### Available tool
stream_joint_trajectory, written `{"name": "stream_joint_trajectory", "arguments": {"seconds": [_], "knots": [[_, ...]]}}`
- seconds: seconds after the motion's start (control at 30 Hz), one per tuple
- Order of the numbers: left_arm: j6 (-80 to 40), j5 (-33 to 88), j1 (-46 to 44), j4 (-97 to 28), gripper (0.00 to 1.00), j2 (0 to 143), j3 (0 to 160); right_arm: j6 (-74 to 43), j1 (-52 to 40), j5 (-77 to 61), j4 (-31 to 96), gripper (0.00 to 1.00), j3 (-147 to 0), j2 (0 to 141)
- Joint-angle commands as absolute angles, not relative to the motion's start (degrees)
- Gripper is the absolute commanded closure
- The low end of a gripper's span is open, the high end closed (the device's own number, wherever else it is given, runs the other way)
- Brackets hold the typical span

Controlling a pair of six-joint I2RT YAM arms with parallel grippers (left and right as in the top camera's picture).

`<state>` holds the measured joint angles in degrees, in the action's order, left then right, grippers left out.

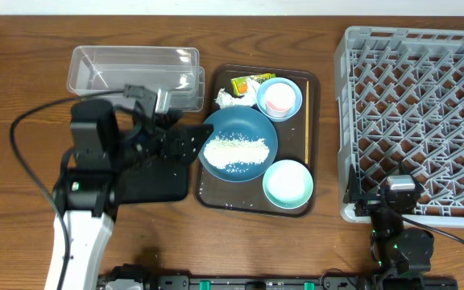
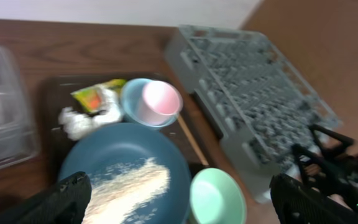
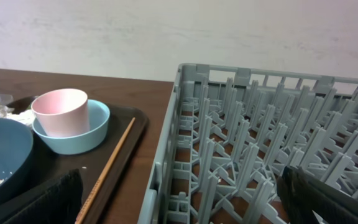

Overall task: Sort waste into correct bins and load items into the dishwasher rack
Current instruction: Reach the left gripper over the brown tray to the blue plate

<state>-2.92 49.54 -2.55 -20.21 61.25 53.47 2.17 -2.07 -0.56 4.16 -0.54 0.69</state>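
Wooden table (image 1: 22,48): two bowls (image 1: 295,103) (image 1: 287,184), one plate (image 1: 240,125), one cup (image 1: 275,97)

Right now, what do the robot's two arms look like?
The left arm is black at its joints with a white lower link, a small green light and a looping black cable; its end effector is black. The right arm is black too, with a grey block on top, green lights and a trailing black cable.
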Motion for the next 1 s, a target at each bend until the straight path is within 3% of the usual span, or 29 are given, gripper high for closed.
{"name": "stream_joint_trajectory", "arguments": {"seconds": [0.0, 0.3, 0.6, 0.97], "knots": [[-3.4, 49.6, -4.7, -21.7, 0.06, 64.2, 56.7, 2.8, -1.8, -0.4, 4.3, 0.01, -0.3, 0.4], [-4.1, 21.3, -18.3, -41.8, 0.06, 74.2, 70.8, 2.9, -1.8, -0.4, 4.3, 0.01, -0.3, 0.4], [-6.9, 21.0, -26.4, -36.3, 0.06, 75.4, 71.5, 2.9, -1.8, -0.4, 4.3, 0.01, -0.3, 0.4], [-17.2, -8.7, -39.5, -37.6, 0.06, 86.3, 76.1, 2.8, -1.8, -0.4, 4.3, 0.01, -0.3, 0.4]]}}
